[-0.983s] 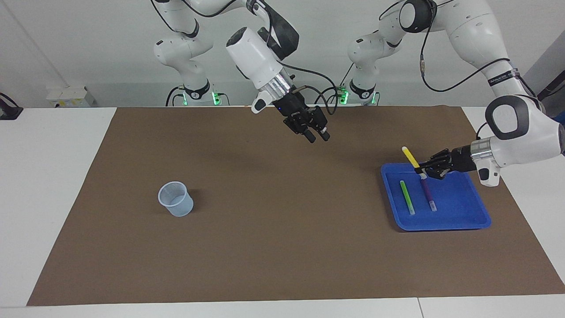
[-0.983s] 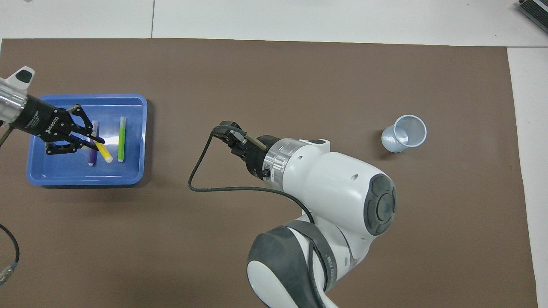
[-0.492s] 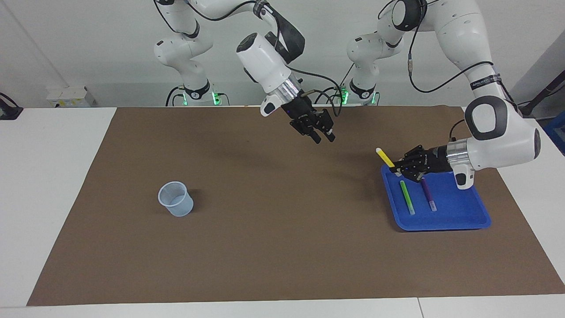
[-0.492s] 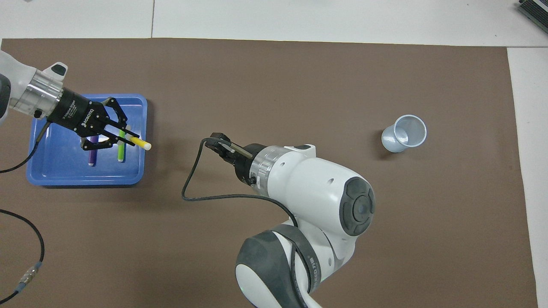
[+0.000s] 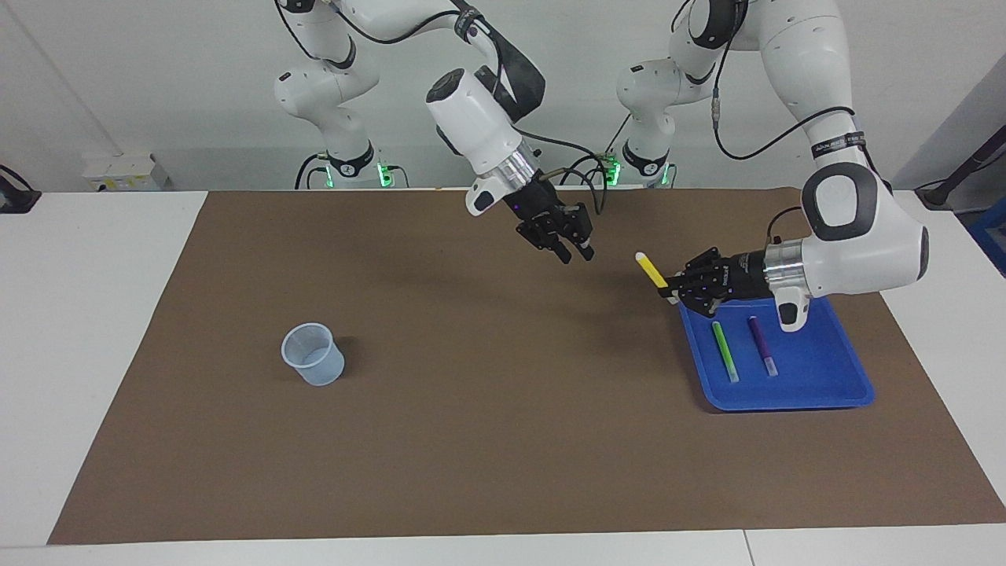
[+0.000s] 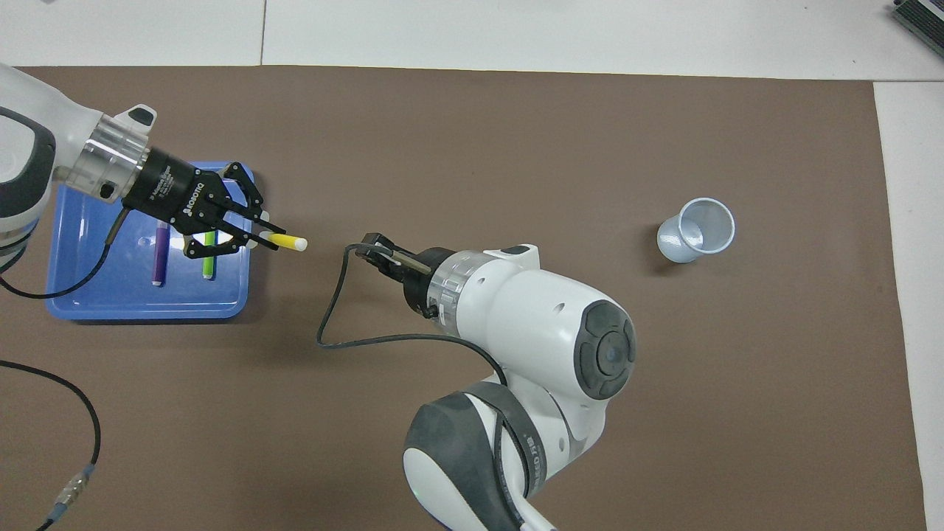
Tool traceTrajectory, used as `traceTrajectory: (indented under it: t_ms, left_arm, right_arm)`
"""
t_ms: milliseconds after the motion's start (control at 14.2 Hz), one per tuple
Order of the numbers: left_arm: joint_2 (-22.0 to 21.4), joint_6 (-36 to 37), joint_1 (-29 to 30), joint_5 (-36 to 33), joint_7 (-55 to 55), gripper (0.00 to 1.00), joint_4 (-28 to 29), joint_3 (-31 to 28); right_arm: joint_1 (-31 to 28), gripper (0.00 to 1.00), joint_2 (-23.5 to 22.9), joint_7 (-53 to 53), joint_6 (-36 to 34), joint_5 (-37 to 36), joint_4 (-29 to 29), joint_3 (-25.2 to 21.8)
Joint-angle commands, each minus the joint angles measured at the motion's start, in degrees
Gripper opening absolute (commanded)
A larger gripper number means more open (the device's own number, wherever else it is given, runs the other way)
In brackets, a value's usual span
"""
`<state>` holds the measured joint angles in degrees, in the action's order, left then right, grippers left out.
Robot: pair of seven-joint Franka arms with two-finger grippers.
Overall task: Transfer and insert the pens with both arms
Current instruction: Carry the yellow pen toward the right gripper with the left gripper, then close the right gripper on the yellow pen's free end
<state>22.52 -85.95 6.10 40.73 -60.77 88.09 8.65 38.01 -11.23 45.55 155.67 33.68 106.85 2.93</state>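
My left gripper (image 5: 668, 289) (image 6: 259, 237) is shut on the yellow pen (image 5: 651, 270) (image 6: 286, 241). It holds the pen in the air over the blue tray's (image 5: 817, 387) (image 6: 110, 304) edge toward the middle of the table, pale tip pointing at the right gripper. The green pen (image 5: 725, 351) (image 6: 209, 259) and the purple pen (image 5: 761, 347) (image 6: 158, 258) lie side by side in the tray. My right gripper (image 5: 576, 253) hangs open and empty over the brown mat, a short gap from the yellow pen's tip. In the overhead view its own wrist hides its fingers.
A clear plastic cup (image 5: 313, 355) (image 6: 697, 230) stands upright on the brown mat (image 5: 503, 456) toward the right arm's end. My two white arms with green-lit bases (image 5: 346, 161) (image 5: 648, 153) stand at the robots' edge. A black cable (image 6: 74, 398) trails over the mat.
The left gripper has carried the yellow pen from over the tray toward the middle of the table. The right gripper has shifted slightly toward it, fingers a little narrower.
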Motion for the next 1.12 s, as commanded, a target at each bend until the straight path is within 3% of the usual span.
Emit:
traceTrajectory:
  t_ms: [0,702,1054]
  left_arm:
    - [-2.3,-1.85,-2.58,1.54,-3.29,0.0,2.97,-1.0]
    - [-3.8,-4.83,-6.88,6.64,-6.02,0.0,5.52,-0.83]
    - [-3.88,-7.21,-8.03,6.64,-9.1,0.0,5.43,-0.74]
  right_arm:
    - [0.05,0.47,-1.42,1.38,0.17,-0.46,-3.3,0.06]
    - [0.05,0.45,-2.04,1.48,-0.71,-0.98,-4.28,-0.03]
    - [-0.13,0.43,-1.87,0.59,-5.2,-4.05,-4.63,-0.03]
